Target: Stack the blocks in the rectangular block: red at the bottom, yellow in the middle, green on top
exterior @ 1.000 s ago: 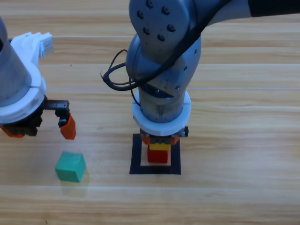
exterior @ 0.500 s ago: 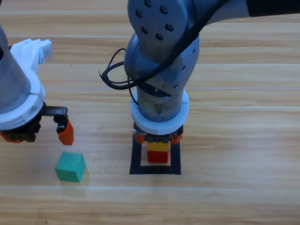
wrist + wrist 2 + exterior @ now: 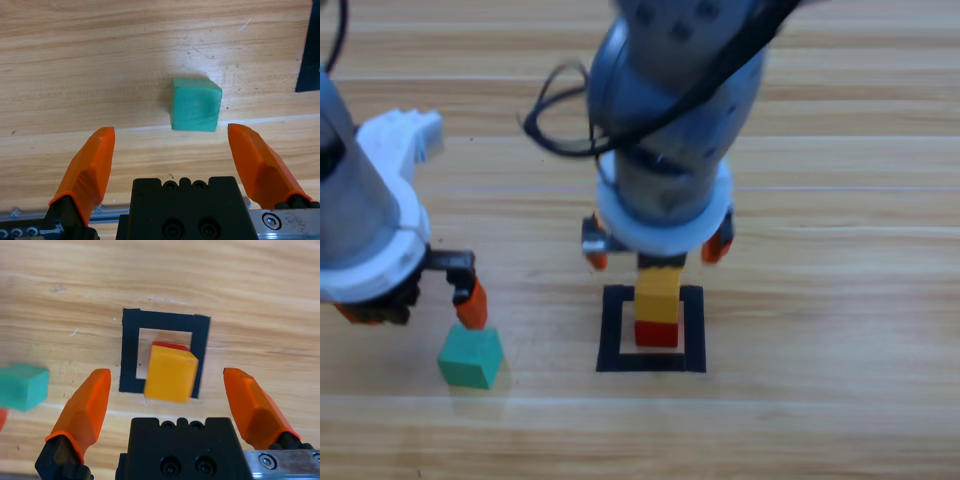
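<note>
The yellow cube (image 3: pixel 658 291) rests on the red cube (image 3: pixel 657 333) inside the black tape square (image 3: pixel 612 330). Above that stack my right gripper (image 3: pixel 657 250) hangs open, its jaws spread wide and touching neither cube. From the right wrist, the yellow cube (image 3: pixel 171 372) covers most of the red cube (image 3: pixel 171 345), slightly askew within the tape square (image 3: pixel 131 350). The green cube (image 3: pixel 470 357) lies on bare wood to the left. My left gripper (image 3: pixel 415 305) is open just behind it. In the left wrist view the green cube (image 3: pixel 196 104) sits ahead of the left gripper (image 3: pixel 170 130), right of centre.
The right arm's grey body looms over the table's middle, hiding the wood behind the square. A corner of the tape (image 3: pixel 310 60) shows at the right edge of the left wrist view. The green cube (image 3: pixel 20 387) also appears at the left of the right wrist view.
The right gripper has opened, let go of the yellow cube on the red one, and risen. The left gripper has moved down toward the green cube.
</note>
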`<control>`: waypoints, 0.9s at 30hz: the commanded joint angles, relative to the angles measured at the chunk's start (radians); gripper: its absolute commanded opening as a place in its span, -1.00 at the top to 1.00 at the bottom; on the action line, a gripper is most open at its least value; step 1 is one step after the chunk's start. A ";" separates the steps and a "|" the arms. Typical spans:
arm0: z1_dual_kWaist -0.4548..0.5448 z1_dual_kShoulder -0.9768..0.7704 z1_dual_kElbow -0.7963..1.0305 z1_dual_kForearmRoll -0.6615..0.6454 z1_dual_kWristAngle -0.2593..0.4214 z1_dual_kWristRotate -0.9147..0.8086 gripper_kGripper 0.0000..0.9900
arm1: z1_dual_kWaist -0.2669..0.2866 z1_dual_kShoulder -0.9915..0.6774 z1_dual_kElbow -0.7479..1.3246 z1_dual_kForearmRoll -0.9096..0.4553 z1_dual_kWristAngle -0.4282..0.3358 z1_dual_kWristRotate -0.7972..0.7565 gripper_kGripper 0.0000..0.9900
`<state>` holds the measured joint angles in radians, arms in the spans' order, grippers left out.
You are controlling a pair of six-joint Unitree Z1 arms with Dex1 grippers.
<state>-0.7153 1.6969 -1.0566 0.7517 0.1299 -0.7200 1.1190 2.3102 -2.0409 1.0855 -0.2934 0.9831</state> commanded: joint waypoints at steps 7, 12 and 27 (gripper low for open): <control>0.020 0.141 0.033 -0.106 -0.019 0.013 -0.91 | -0.038 -0.810 0.918 -0.584 0.043 -0.291 -1.00; 0.019 0.167 0.035 -0.124 -0.021 0.011 -0.91 | -0.045 -0.908 1.114 -0.745 0.051 -0.363 -1.00; 0.019 0.211 0.069 -0.169 -0.010 -0.002 -0.64 | -0.045 -0.703 1.160 -0.811 0.091 -0.485 -1.00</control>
<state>-0.7109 1.8621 -1.0015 0.5972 0.1180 -0.7178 1.0916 1.5269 -0.8966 0.2926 -0.1961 0.5209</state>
